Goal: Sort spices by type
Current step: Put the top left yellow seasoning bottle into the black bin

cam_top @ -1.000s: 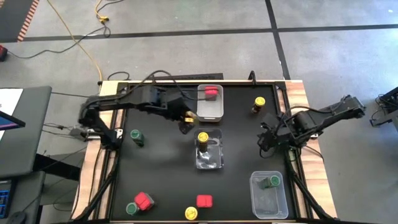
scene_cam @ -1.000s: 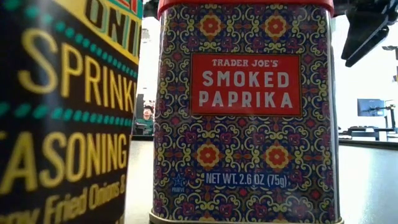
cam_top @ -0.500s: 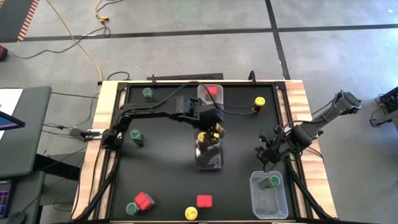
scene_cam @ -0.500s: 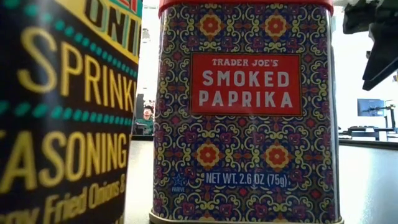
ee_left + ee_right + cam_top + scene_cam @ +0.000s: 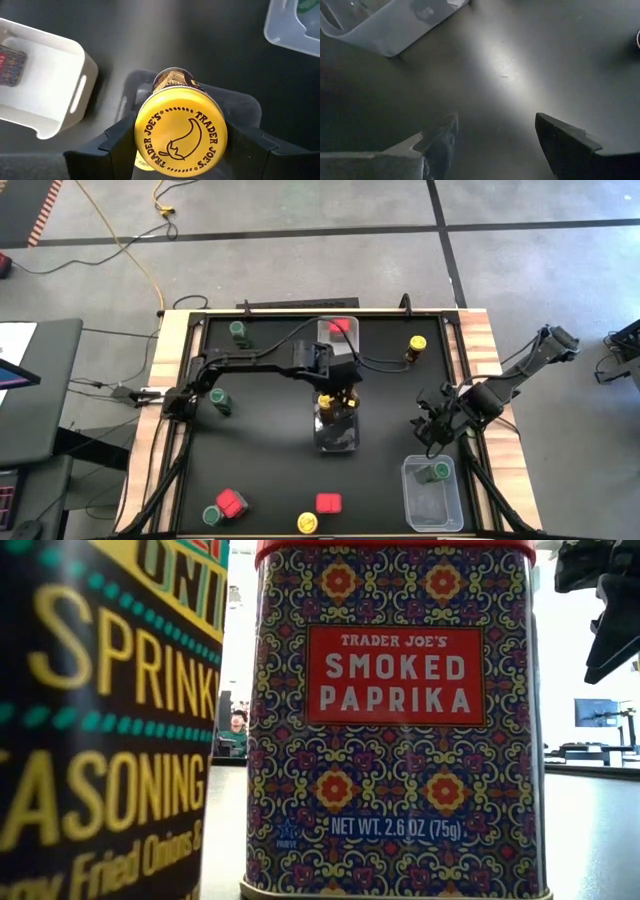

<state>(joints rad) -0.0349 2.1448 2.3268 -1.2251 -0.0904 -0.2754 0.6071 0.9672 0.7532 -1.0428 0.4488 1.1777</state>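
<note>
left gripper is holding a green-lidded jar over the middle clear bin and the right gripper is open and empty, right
Not quite: the jar in the left gripper has a yellow lid, as the left wrist view shows. It is over the middle clear bin, and the right gripper is open and empty.

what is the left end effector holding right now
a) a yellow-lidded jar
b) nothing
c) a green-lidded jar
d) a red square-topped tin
a: in the left wrist view the left end effector is clamped on a yellow-lidded jar, over the middle clear bin in the high view.
</note>
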